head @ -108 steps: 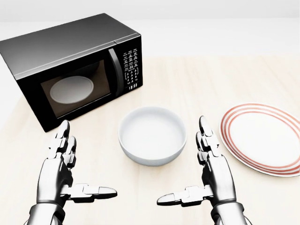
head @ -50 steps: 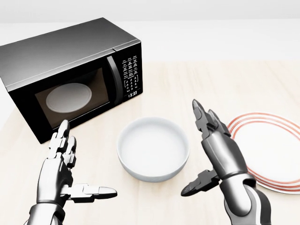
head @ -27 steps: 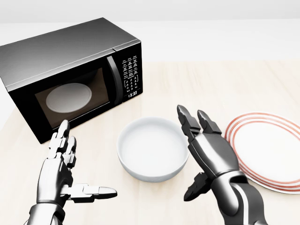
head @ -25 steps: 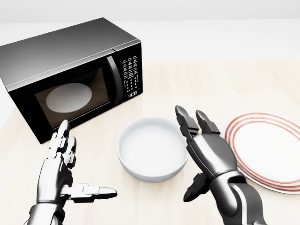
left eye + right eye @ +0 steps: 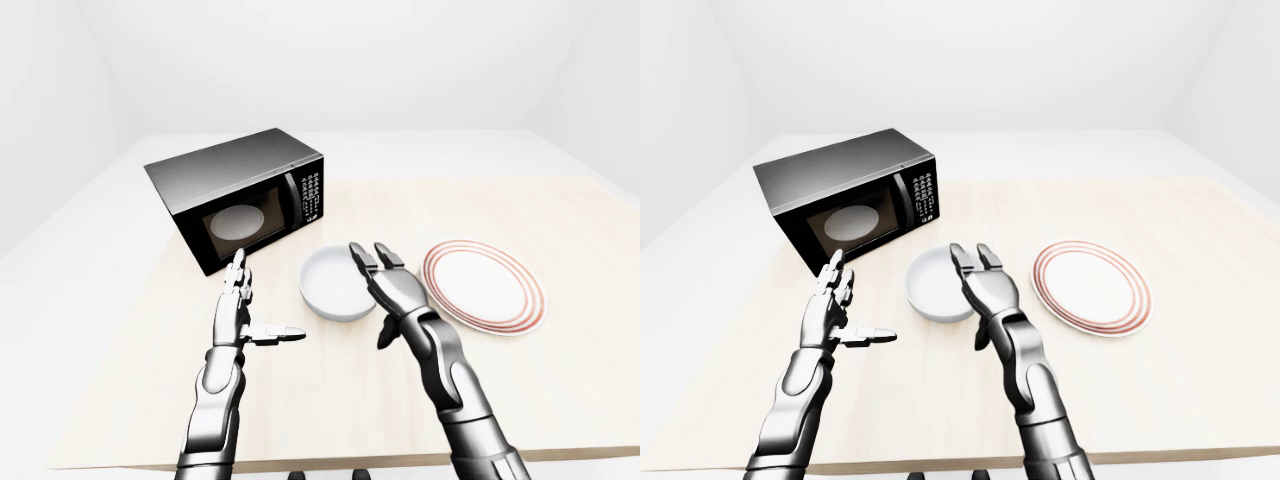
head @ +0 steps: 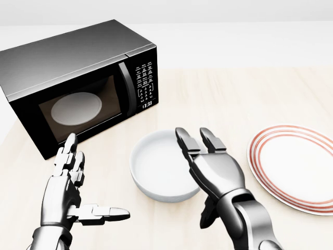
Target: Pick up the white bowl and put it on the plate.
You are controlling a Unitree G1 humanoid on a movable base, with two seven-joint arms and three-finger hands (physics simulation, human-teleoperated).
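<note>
Before me lies a pale wood-grain counter (image 5: pixel 560 360). Three things rest on it in the left-eye view: a black microwave (image 5: pixel 240 195) at the upper left, a white bowl (image 5: pixel 330 283) near the middle, and a red-ringed plate (image 5: pixel 485 287) to its right, apart from the bowl.

We are looking at a bare simulated kitchen setup: a black microwave (image 5: pixel 240 208) and a red-rimmed plate (image 5: pixel 485 299) sit on a pale wooden surface (image 5: pixel 560 340), enclosed by plain white walls.
</note>
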